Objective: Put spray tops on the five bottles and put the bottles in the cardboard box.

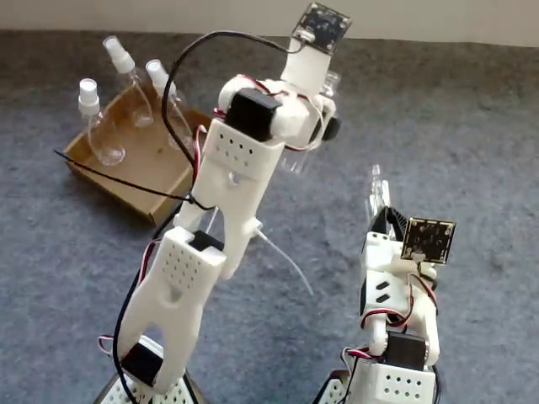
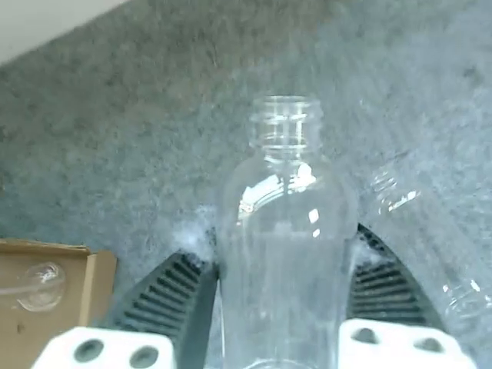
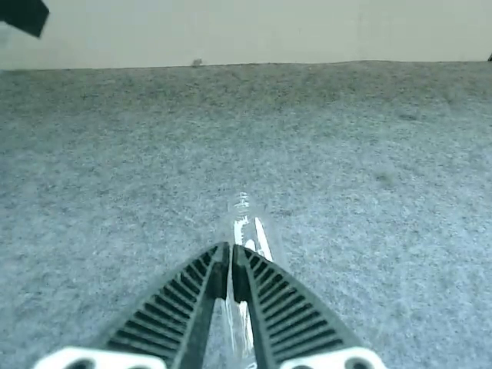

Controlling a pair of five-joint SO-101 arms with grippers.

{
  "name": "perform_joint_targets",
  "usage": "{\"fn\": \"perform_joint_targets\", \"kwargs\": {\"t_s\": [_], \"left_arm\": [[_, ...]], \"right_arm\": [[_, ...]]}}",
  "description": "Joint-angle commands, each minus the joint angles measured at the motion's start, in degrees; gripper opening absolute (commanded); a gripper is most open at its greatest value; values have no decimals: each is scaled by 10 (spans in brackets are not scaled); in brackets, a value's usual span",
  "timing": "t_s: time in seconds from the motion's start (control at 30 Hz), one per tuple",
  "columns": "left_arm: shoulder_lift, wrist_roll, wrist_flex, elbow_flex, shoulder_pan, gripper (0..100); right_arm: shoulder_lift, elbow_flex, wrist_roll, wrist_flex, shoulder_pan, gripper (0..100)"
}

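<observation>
My left gripper (image 2: 283, 257) is shut on a clear bottle (image 2: 286, 207) with a bare threaded neck, holding it off the carpet; in the high view this gripper (image 1: 317, 126) is at the middle back, right of the cardboard box (image 1: 160, 181). A second uncapped clear bottle (image 2: 430, 246) lies on the carpet just beyond. The right gripper (image 3: 231, 257) is shut and empty. Seen from above, it (image 1: 379, 202) is nearer the front and right of the left one, a clear bottle on the carpet showing past its fingertips.
Three capped bottles (image 1: 126, 93) lean inside the box at the back left. A thin white tube (image 1: 286, 263) lies on the grey carpet between the arms. Open carpet stretches to the right and behind.
</observation>
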Motion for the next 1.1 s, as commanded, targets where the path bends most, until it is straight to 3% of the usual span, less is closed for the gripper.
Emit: {"fn": "perform_joint_targets", "kwargs": {"t_s": [0.0, 0.37, 1.07], "left_arm": [[-76, 6, 8, -23, 0, 81], [-166, 6, 8, 26, 0, 81], [-692, 4, 3, 685, -5, 81]], "right_arm": [[-5, 67, 5, 10, 4, 5], [-5, 67, 5, 13, 4, 5], [-6, 68, 4, 14, 3, 6]]}}
